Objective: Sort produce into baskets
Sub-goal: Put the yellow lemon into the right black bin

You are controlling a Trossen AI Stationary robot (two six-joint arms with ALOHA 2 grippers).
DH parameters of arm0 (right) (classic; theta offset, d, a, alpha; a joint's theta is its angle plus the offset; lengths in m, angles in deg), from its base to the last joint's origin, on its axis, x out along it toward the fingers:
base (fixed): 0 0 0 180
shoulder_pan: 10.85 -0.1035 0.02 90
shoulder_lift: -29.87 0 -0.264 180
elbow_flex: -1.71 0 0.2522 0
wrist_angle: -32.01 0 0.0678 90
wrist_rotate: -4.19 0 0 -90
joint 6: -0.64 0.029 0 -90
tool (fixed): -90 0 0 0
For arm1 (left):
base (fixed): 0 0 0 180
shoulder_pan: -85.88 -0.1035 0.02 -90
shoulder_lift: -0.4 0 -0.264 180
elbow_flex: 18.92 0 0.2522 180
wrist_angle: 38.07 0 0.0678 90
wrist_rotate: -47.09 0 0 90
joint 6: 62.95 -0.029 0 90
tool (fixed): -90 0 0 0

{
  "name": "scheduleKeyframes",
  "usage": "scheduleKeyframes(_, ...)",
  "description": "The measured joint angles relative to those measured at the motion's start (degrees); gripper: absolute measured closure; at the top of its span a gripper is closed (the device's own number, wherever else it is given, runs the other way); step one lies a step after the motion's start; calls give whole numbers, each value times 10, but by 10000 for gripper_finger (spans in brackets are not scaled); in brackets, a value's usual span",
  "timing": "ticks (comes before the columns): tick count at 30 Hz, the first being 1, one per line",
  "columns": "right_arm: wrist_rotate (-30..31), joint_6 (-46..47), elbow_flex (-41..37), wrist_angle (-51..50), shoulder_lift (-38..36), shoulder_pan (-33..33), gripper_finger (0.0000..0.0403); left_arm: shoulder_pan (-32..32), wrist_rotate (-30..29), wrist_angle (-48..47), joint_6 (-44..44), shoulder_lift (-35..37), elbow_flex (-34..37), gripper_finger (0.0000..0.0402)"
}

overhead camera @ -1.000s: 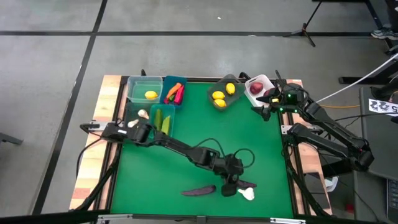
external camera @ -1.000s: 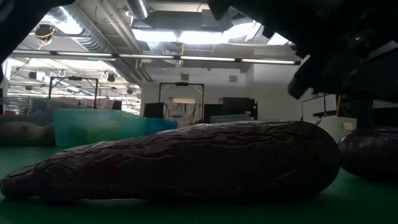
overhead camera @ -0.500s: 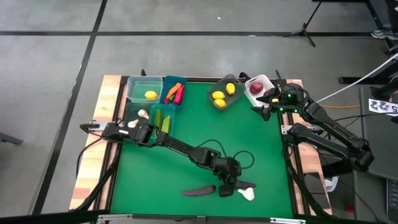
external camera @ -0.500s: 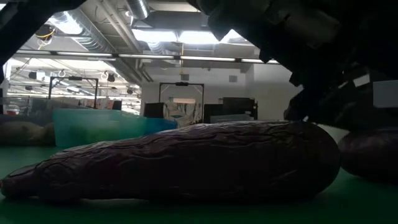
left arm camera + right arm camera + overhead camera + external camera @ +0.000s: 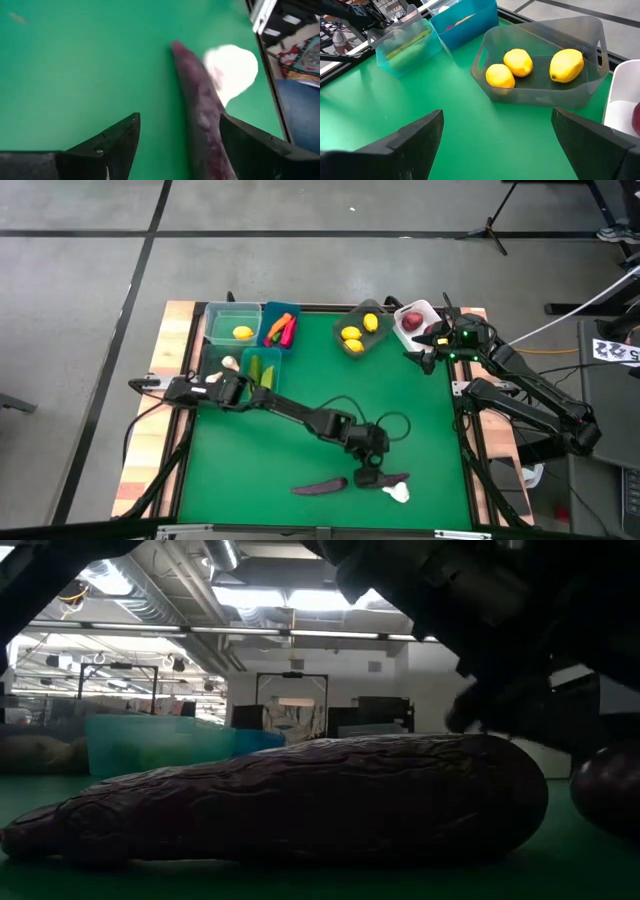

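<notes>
Left gripper (image 5: 368,477): near edge of the green table (image 5: 400,390), fingers apart, over the thick end of one eggplant (image 5: 202,120), gripping nothing.
Garlic (image 5: 231,70): white, just right of that eggplant.
Other eggplant (image 5: 319,486): lies flat, left of the gripper.
Right gripper (image 5: 418,350): far right, fingers wide apart, empty, beside the white basket (image 5: 425,311).
White basket: has a red apple (image 5: 410,321).
Grey basket (image 5: 590,40): three lemons (image 5: 518,62) inside.
Other baskets: far left.

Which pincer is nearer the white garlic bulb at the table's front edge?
Left. The left pincer hangs open just beside the garlic bulb, over the eggplant next to it. The right pincer waits open at the far right corner by the white basket.
</notes>
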Motion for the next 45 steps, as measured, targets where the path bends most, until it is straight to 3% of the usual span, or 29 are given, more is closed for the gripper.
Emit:
scheduleKeyframes(3,-26,0,0,5,-1,0,33,-10,-3,-57,-39,27,-18,136)
scheduleKeyframes(9,-288,25,0,33,-24,-13,33,0,-22,-162,-118,112,-24,137)
scheduleKeyframes(12,-351,37,0,32,-50,-49,33,20,-78,-219,-165,161,-24,137)
scheduleKeyframes(17,-288,71,0,14,-101,-121,33,54,-172,-253,-184,213,-24,137)
scheduleKeyframes(22,-196,70,0,-17,-138,-171,33,70,-198,-250,-210,220,-24,137)
scheduleKeyframes(32,-86,70,0,-26,-143,-192,33,57,-278,-239,-163,221,14,137)
scheduleKeyframes(37,-61,70,0,-34,-143,-192,33,52,-278,-173,-139,221,70,137)
scheduleKeyframes(45,-52,73,0,-58,-143,-191,33,63,-292,9,-166,221,172,137)
